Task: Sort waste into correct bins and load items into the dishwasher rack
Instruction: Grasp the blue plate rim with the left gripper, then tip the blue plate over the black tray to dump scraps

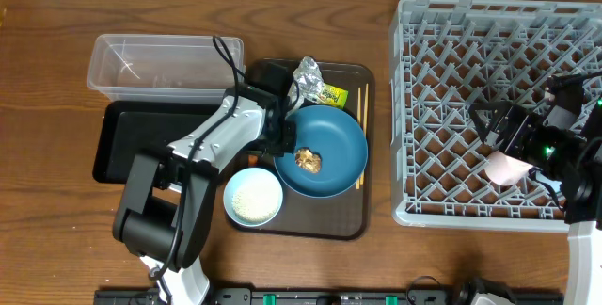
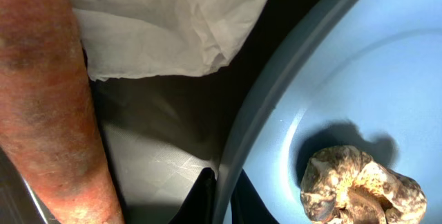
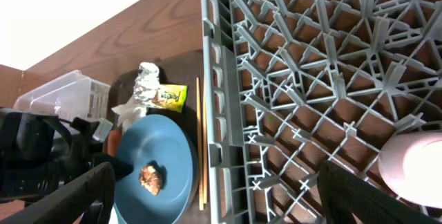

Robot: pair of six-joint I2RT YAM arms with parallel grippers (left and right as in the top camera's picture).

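My left gripper (image 1: 282,145) is shut on the left rim of the large dark blue bowl (image 1: 331,145), one finger on each side of the rim (image 2: 219,189). A brown food scrap (image 2: 359,186) lies in the bowl. An orange carrot (image 2: 48,99) and a white napkin (image 2: 173,23) lie beside it. The white bowl (image 1: 252,197) holds rice. Crumpled foil (image 1: 306,77) and a yellow-green wrapper (image 1: 331,92) lie behind the blue bowl, chopsticks to the right of it. My right gripper (image 3: 214,196) is open and empty over the grey rack (image 1: 442,70). The pink cup (image 3: 414,165) lies in the rack beside it. The light-blue cup is out of view.
The bowls and waste sit on a dark brown serving tray (image 1: 310,222). A clear tub (image 1: 165,60) and a shallow black tray (image 1: 118,145) stand to its left, the left arm reaching over the black tray.
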